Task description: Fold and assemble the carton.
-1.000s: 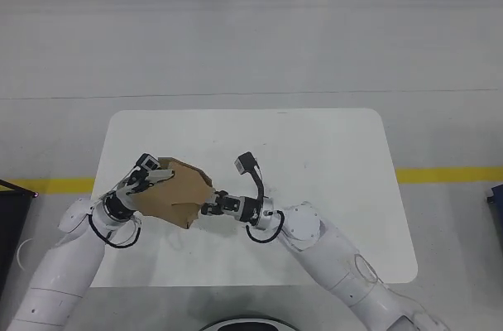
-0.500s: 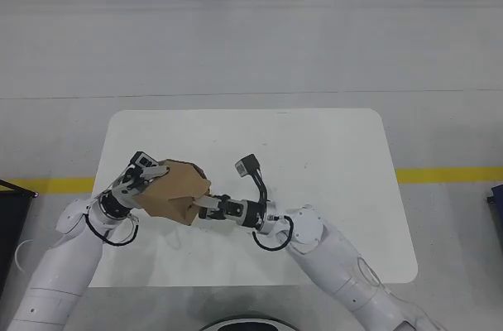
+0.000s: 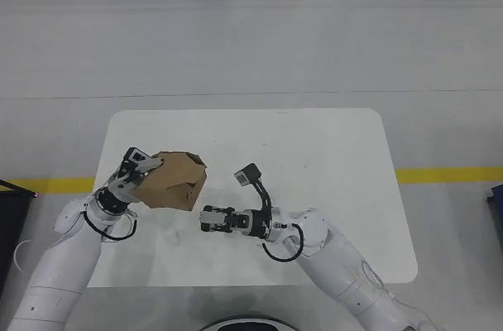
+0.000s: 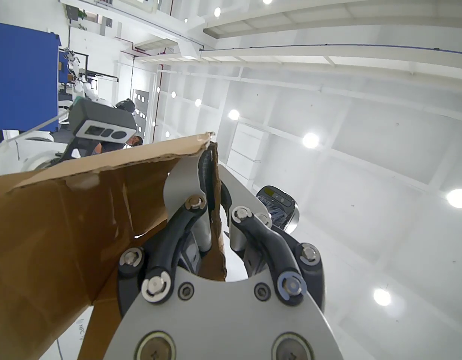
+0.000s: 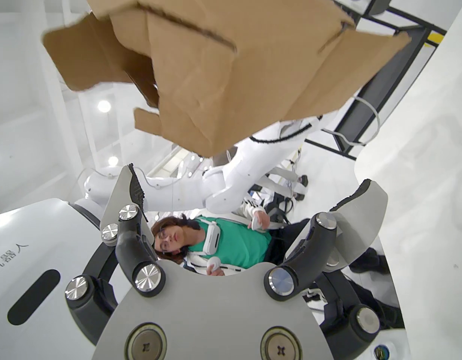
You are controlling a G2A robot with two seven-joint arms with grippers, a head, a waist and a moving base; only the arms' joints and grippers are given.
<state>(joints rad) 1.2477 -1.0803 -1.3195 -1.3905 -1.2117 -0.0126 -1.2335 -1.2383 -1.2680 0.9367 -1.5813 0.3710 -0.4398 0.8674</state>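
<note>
Carton (image 3: 175,180): one is showing, toward nine o'clock.
Tools: two are showing, left tool (image 3: 150,164) and right tool (image 3: 204,221).
Worktop (image 3: 334,157): one is showing.

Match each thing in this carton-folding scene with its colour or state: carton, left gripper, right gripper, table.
Things:
A carton
B left gripper
C right gripper
D table

States:
1 open, holding nothing
2 white with rounded corners
3 shut on a cardboard wall
4 brown, partly folded

Pairs: A-4, B-3, C-1, D-2
</note>
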